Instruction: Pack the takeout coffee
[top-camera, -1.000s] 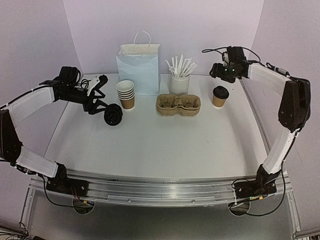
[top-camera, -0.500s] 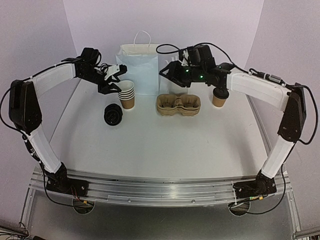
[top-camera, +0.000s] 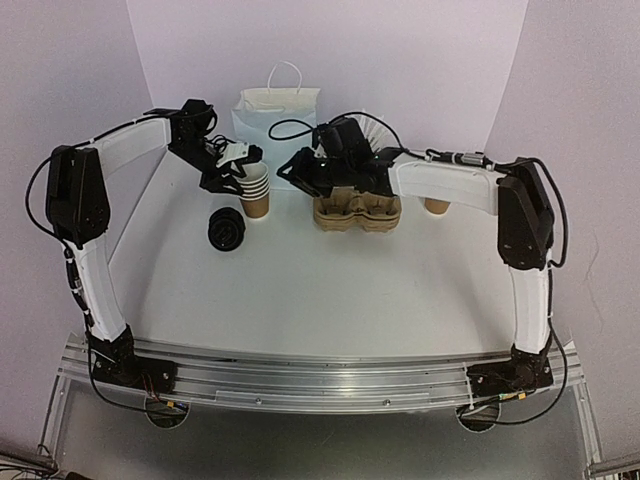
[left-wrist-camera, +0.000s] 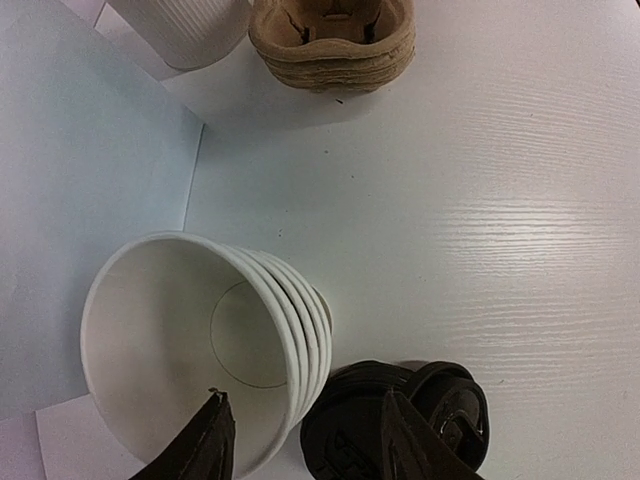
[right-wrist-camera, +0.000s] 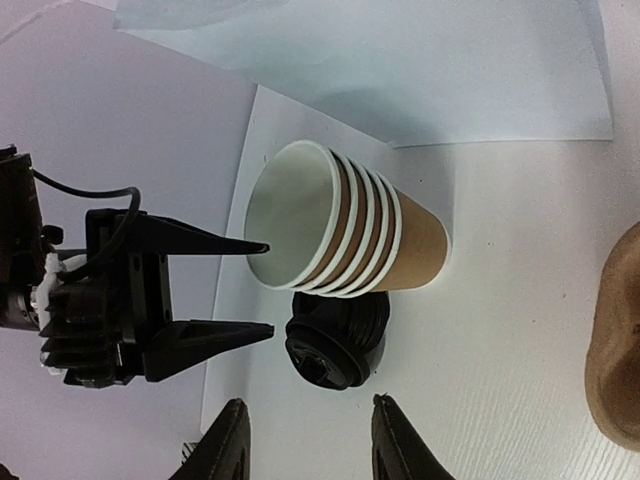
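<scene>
Behind the right arm (top-camera: 450, 182), a cup (top-camera: 436, 206) sits half hidden; left tool (left-wrist-camera: 302, 396) and right tool (right-wrist-camera: 310, 401) gape.

The whole table (top-camera: 300, 290) is viewed from above and behind the arm bases, facing the back wall. The stack of cups (left-wrist-camera: 190, 340) is looked into from close above by the left wrist camera and seen from the side by the right wrist camera. The black lids (right-wrist-camera: 335, 345) and carrier (left-wrist-camera: 330, 45) are shared by all three views.
</scene>
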